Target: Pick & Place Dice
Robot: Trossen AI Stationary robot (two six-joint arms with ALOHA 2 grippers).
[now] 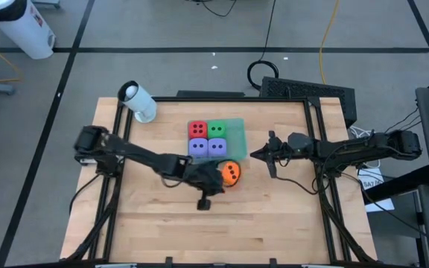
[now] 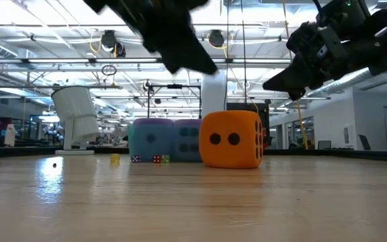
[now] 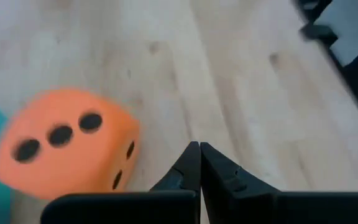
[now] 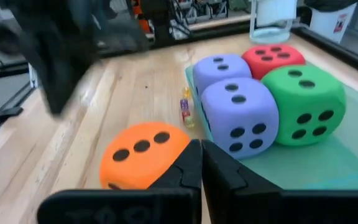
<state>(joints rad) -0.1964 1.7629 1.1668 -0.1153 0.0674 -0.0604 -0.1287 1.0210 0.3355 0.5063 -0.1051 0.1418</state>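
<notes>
Red die [image 1: 197, 129], green die [image 1: 216, 129] and two purple-blue dice [image 1: 198, 147] [image 1: 217, 147] sit packed in a square on the flat teal tray [image 1: 234, 132]. The orange die [image 1: 231, 173] rests on the bare wood by the tray's near edge, three pips up [image 3: 59, 135]. My left gripper [image 3: 199, 154] is shut and empty, raised just left of the orange die [image 1: 216, 180]. My right gripper [image 4: 201, 152] is shut and empty, hovering right of the tray [image 1: 254, 155], facing the dice [image 4: 238, 115].
A white cylinder [image 1: 138, 101] lies at the table's far left corner. A few tiny coloured cubes [image 4: 184, 109] lie on the wood beside the tray. Black rails [image 1: 322, 186] frame the table. Bare wood lies toward the near edge [image 1: 222, 231].
</notes>
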